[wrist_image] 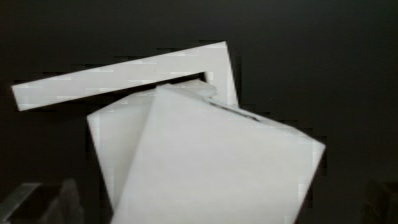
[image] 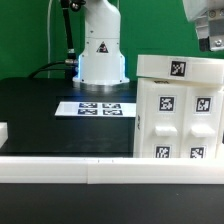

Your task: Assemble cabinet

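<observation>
Exterior view has the cabinet [image: 178,108] sitting on the black table [image: 40,115] at that view's right, tags facing the camera, one white panel lying across its top. Gripper [image: 211,40] hangs just above it with its fingers spread wide, nothing in them. Marker board [image: 96,108] lies flat further back by the robot base [image: 102,60]; a white rail [image: 70,168] runs along the front edge. Behind is a plain green wall.

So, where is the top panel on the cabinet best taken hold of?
Probably across its two long thin edges, coming from above: the top panel lies nearly flat on the cabinet body, and the tool hangs above it.
</observation>
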Robot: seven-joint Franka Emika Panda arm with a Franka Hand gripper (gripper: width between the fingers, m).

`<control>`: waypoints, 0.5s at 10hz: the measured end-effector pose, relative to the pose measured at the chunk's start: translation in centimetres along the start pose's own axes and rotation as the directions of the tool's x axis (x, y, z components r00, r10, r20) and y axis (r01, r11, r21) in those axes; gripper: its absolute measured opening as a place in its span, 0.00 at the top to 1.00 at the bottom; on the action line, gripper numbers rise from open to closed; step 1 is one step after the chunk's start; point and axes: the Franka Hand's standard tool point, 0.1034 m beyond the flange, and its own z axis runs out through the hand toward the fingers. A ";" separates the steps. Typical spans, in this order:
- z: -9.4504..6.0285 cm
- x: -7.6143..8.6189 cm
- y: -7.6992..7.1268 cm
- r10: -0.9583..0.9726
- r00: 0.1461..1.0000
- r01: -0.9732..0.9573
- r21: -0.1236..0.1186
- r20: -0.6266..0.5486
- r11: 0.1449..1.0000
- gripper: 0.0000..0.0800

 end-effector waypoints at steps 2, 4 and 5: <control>0.7 -0.6 0.9 -0.283 0.959 0.282 -0.067 -0.015 0.957 0.00; 0.1 -0.9 0.7 -0.587 0.809 0.586 -0.087 0.013 0.806 0.00; 0.0 -1.0 0.8 -0.715 0.698 0.714 -0.114 0.039 0.691 0.00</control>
